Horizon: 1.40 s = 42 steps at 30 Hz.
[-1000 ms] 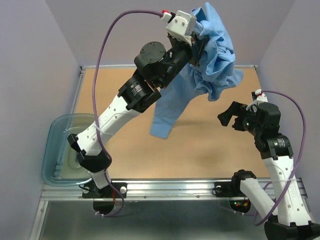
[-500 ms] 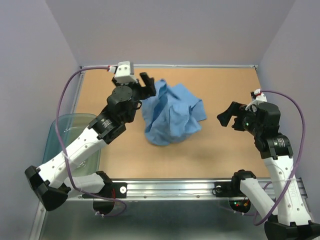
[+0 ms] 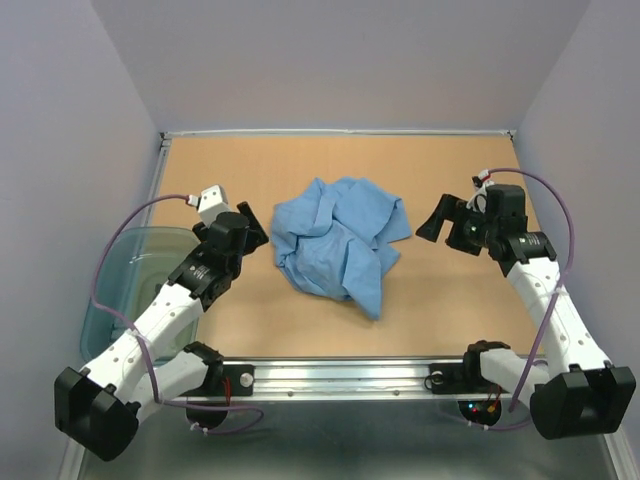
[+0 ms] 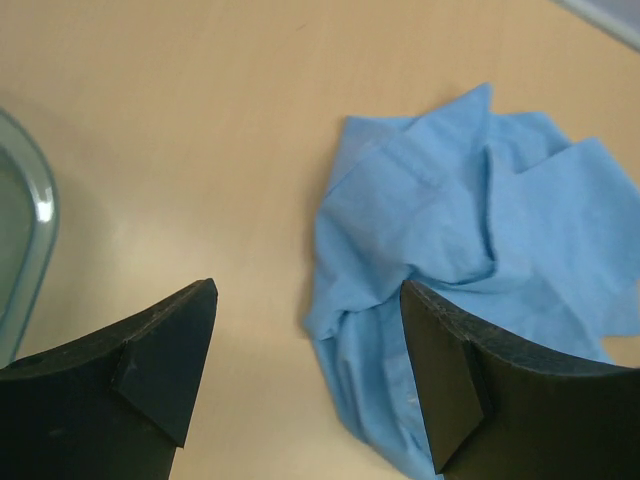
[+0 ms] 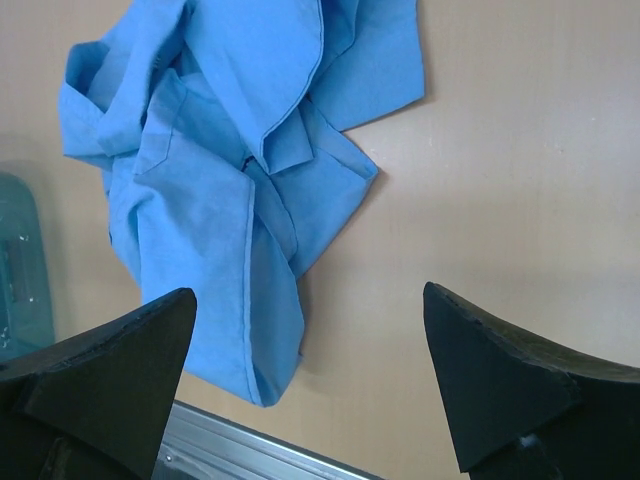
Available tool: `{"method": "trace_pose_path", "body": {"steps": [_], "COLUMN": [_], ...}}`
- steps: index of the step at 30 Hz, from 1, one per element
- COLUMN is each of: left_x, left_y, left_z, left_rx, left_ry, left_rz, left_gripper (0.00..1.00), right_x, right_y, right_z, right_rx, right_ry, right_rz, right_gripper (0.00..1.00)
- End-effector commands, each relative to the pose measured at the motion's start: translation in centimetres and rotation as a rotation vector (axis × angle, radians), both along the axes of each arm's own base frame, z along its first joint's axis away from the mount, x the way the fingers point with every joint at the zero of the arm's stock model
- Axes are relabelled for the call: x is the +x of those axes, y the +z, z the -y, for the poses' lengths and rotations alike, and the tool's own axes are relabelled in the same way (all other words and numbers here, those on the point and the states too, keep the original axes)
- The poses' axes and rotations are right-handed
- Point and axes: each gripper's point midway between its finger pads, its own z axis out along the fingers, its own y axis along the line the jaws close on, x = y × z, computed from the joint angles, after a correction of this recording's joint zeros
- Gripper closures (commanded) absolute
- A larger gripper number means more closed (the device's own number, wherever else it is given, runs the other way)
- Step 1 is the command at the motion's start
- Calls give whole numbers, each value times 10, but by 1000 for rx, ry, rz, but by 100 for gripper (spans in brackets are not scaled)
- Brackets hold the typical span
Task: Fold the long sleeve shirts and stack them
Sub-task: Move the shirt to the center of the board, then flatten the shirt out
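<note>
A light blue long sleeve shirt (image 3: 340,243) lies crumpled in a heap in the middle of the wooden table. It also shows in the left wrist view (image 4: 470,250) and the right wrist view (image 5: 230,170). My left gripper (image 3: 257,228) hovers just left of the heap, open, with nothing between its fingers; the shirt's near edge lies under its right finger (image 4: 480,380). My right gripper (image 3: 436,222) is open and empty to the right of the shirt, a short gap from the cloth.
A clear bluish plastic tub (image 3: 125,290) sits at the table's left edge under the left arm, its rim (image 4: 35,220) visible in the left wrist view. A metal rail (image 3: 340,375) runs along the near edge. Grey walls enclose the table.
The left gripper let go of the shirt, which dropped from high at the back into a heap on the table. The left arm pulled back left and low. The right arm moved in toward the shirt.
</note>
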Motion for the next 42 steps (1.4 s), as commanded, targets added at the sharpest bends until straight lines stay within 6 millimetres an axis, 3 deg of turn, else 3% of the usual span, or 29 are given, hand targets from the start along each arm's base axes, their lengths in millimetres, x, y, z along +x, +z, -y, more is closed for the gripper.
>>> {"method": "trace_pose_path", "body": {"steps": [1,5,10,17,23,27,30,31,34,35,37,38,39,40,42], "left_x": [-3,-3,-10,-16,-23,-27,-30,-32,-32,-30,-26,-22,-20,-16,-9], "left_y": [-26,-49,-70,-58,-71,-73,-69,-68,-63,-57,-48,-37,-32,-26,-5], "left_z": [-19,-32,-56,-92,-107,-117,-127,-132,-132,-129,-120,-117,-113,-105,-95], "left_rx": [-31,-38,-18,-14,15,35,49,46,36,23,0,-9,-19,-42,-69], "left_ry": [58,89,166,278,309,326,349,368,356,338,293,272,250,208,160], "left_rz": [-59,-114,-180,-125,-176,-188,-180,-181,-169,-156,-135,-116,-104,-93,-54], "left_gripper": [15,15,15,15,15,15,15,15,15,15,14,13,12,12,11], "right_x": [13,23,25,14,-6,-9,-11,-11,-6,-2,8,16,24,42,61], "right_y": [-6,-18,-32,-49,-64,-74,-77,-77,-71,-69,-46,-40,-28,10,42], "right_z": [-16,-28,-59,-116,-156,-164,-166,-165,-162,-157,-153,-141,-134,-134,-108], "right_rx": [70,93,96,61,33,15,3,-1,-21,-44,-70,-155,-205,-228,-397], "right_ry": [34,50,111,210,289,296,303,303,298,281,276,260,242,218,158], "right_rz": [1,-48,-99,-140,-164,-184,-183,-181,-142,-119,-37,2,41,126,200], "right_gripper": [0,0,0,2,2,3,9,12,45,67,85,97,99,100,99]}}
